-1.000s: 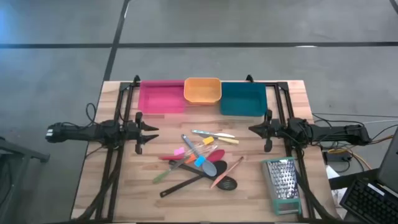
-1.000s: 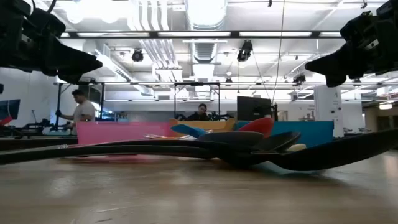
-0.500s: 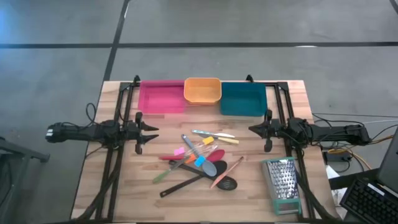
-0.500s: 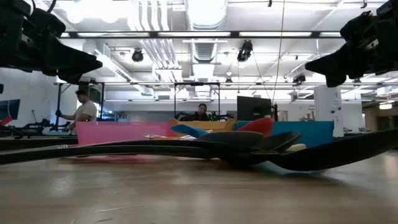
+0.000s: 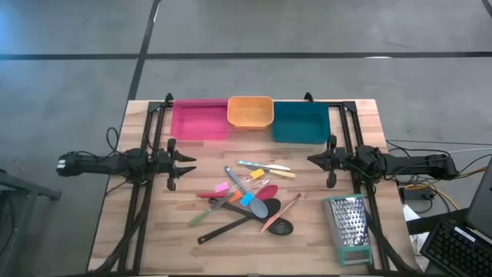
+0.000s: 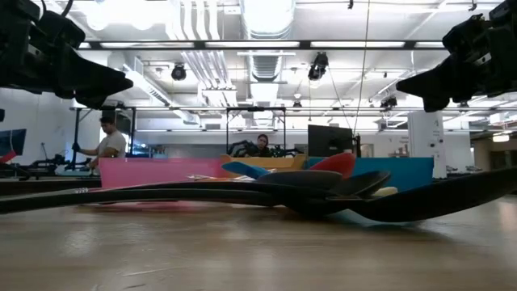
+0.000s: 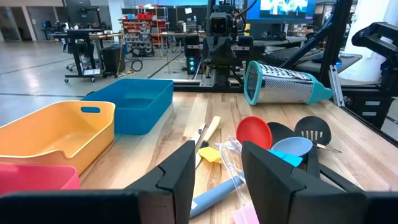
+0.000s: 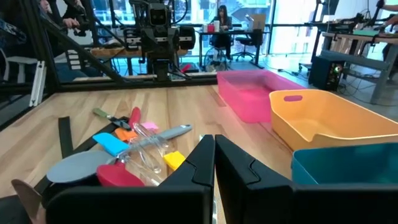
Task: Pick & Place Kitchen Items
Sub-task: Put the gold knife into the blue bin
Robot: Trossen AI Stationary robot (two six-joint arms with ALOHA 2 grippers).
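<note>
I see the utensil pile [image 5: 246, 201] mid-table, bare wood around it; left gripper [image 5: 187, 161] hovers spread at the left edge, right gripper [image 5: 314, 161] pressed together opposite, both empty.

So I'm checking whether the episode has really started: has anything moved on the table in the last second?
Nothing visibly changed. The left gripper hangs open and the right gripper shut, either side of the utensil pile, neither holding anything.
</note>
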